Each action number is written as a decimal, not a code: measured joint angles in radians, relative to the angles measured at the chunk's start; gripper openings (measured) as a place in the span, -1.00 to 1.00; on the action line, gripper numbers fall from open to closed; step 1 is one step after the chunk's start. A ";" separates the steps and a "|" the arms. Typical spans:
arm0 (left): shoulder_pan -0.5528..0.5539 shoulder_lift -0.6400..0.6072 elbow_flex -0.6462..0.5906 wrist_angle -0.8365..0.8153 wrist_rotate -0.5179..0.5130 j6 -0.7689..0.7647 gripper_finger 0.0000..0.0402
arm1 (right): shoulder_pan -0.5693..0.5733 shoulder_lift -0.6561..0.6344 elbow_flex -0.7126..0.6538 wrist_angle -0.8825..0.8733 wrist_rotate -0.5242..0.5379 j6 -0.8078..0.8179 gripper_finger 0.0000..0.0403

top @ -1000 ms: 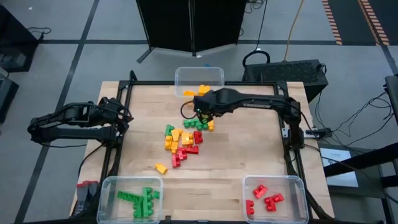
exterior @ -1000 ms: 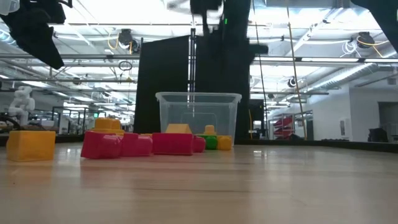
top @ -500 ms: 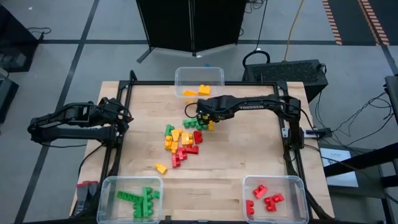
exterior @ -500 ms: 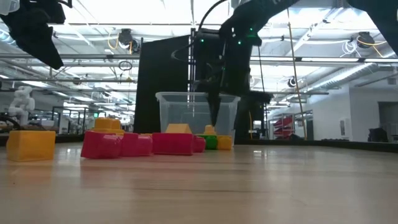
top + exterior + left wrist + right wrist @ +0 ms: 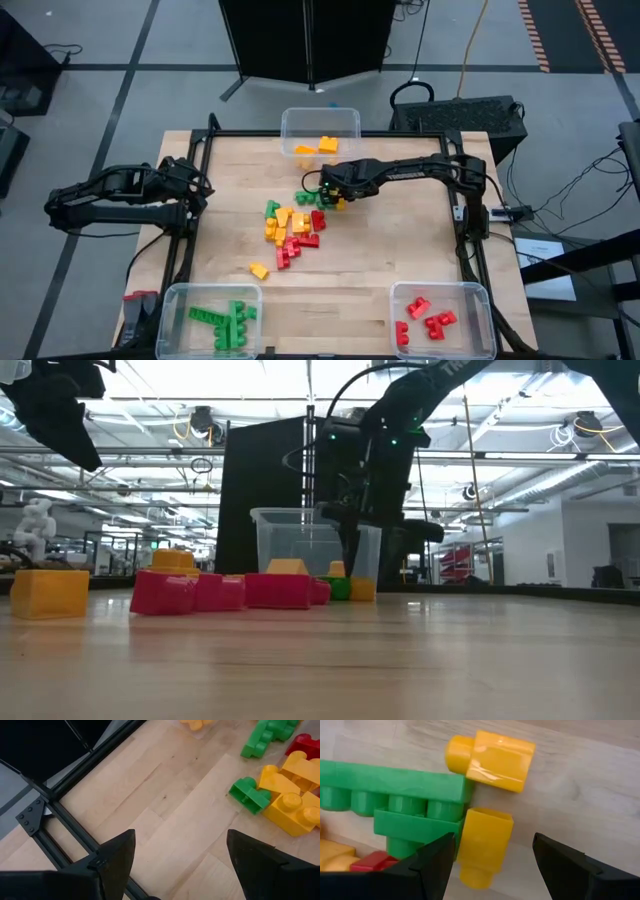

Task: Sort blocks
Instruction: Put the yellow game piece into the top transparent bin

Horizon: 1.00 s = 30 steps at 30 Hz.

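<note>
Right claw over yellow block at top of pile

Blocks (image 5: 295, 225) sit mid-table in a mixed heap, green, red and yellow; some are already sorted, yellow in the far bin (image 5: 320, 131), green in the near-left bin (image 5: 208, 316), red in the near-right bin (image 5: 441, 316). We see the right claw (image 5: 328, 190) low over the heap's far edge, fingers spread, nothing held. In the right wrist view a small yellow block (image 5: 484, 845) lies directly ahead between the 2 fingers, its long axis running roughly along the claw's reach, stud end toward the camera. It touches the green blocks (image 5: 400, 802) on 1 side; a second yellow block (image 5: 492, 761) lies just beyond, crosswise. We judge the next move is a descent and close on the nearer yellow one; the green neighbour may get nudged. Left claw (image 5: 177, 865) waits wide open and empty at the table's left edge, well apart from the heap, so the right arm is nearer.

Hard to tell: from above the arm hides the target; the low view shows only the heap's front row.
</note>
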 joint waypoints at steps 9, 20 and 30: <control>0.000 0.000 0.000 0.000 0.000 -0.001 0.43 | 0.000 0.013 -0.016 -0.089 -0.010 -0.023 0.30; 0.000 0.000 0.000 0.000 0.000 -0.002 0.43 | -0.001 0.007 -0.012 -0.121 0.016 -0.063 0.30; 0.000 0.000 0.000 0.000 0.000 -0.002 0.43 | -0.002 0.006 -0.030 -0.123 -0.011 -0.155 0.07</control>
